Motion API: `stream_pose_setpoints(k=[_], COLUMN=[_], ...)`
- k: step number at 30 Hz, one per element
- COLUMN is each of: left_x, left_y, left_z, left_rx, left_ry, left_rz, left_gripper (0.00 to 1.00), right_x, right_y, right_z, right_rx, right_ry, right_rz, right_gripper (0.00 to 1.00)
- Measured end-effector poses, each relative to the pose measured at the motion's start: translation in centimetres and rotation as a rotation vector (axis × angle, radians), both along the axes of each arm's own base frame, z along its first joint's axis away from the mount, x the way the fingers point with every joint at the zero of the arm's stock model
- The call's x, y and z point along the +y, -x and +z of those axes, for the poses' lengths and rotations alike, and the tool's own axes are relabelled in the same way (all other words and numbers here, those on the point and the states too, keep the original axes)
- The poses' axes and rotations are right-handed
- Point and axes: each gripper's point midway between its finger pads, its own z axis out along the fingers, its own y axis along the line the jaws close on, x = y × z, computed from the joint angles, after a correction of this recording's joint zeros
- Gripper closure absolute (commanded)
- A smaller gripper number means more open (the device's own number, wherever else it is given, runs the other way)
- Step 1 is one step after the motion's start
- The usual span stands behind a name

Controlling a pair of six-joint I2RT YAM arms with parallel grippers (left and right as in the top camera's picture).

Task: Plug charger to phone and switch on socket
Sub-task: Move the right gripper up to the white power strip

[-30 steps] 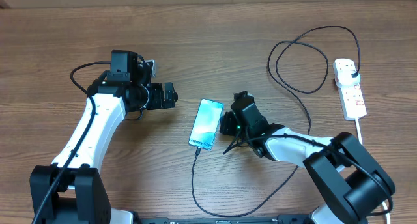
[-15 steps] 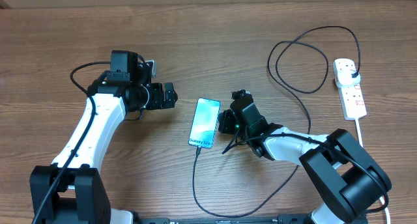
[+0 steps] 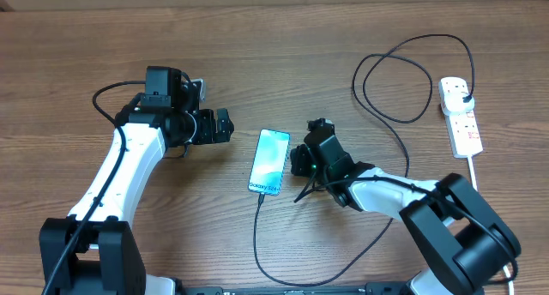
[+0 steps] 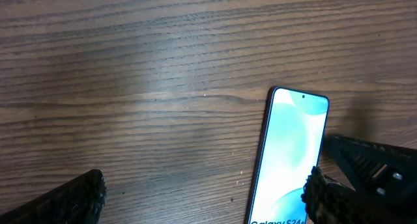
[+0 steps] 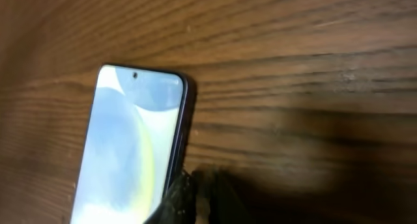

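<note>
The phone (image 3: 269,162) lies face up mid-table with its light blue screen lit; it also shows in the left wrist view (image 4: 290,152) and the right wrist view (image 5: 124,146). The charger's thin black cable (image 3: 255,235) enters the phone's near end, then loops right and up to its black plug (image 3: 466,96) in the socket (image 3: 461,119), a white power strip at the far right. My right gripper (image 3: 298,162) (image 5: 195,195) is shut and empty, with its tip at the phone's right edge. My left gripper (image 3: 225,126) (image 4: 205,195) is open and empty, to the left of the phone.
The cable makes a wide loop (image 3: 395,81) on the table between my right arm and the power strip. The strip's white cord (image 3: 473,171) runs toward the near edge. My right arm (image 4: 378,172) shows at the right of the left wrist view.
My right gripper has shifted slightly at the phone's right edge, and the phone has turned and slid a little to the left. The left arm has not moved.
</note>
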Motion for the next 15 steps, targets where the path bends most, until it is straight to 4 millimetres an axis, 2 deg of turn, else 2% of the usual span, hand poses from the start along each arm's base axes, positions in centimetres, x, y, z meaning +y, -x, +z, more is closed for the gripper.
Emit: stream_pose_setpoints(k=[3, 5, 8, 11, 13, 15], left_x=[0.0, 0.0, 0.0, 0.0, 0.0, 0.0], left_y=[0.0, 0.0, 0.0, 0.0, 0.0, 0.0], left_z=[0.0, 0.0, 0.0, 0.0, 0.0, 0.0], left_rx=[0.0, 0.0, 0.0, 0.0, 0.0, 0.0], left_ry=[0.0, 0.0, 0.0, -0.001, -0.001, -0.002], left_rz=[0.0, 0.0, 0.0, 0.001, 0.0, 0.001], left_gripper=[0.0, 0.0, 0.01, 0.0, 0.0, 0.0], right_x=[-1.1, -1.9, -2.8, -3.2, -3.4, -3.9], right_y=[0.2, 0.2, 0.1, 0.0, 0.4, 1.1], right_z=[0.4, 0.7, 1.0, 1.3, 1.4, 1.6], right_rx=[0.023, 0.031, 0.041, 0.041, 0.056, 0.092], right_ry=[0.016, 0.025, 0.031, 0.035, 0.041, 0.066], right_rz=[-0.019, -0.04, -0.062, -0.067, -0.07, -0.068], right_gripper=[0.62, 0.59, 0.38, 0.23, 0.14, 0.12])
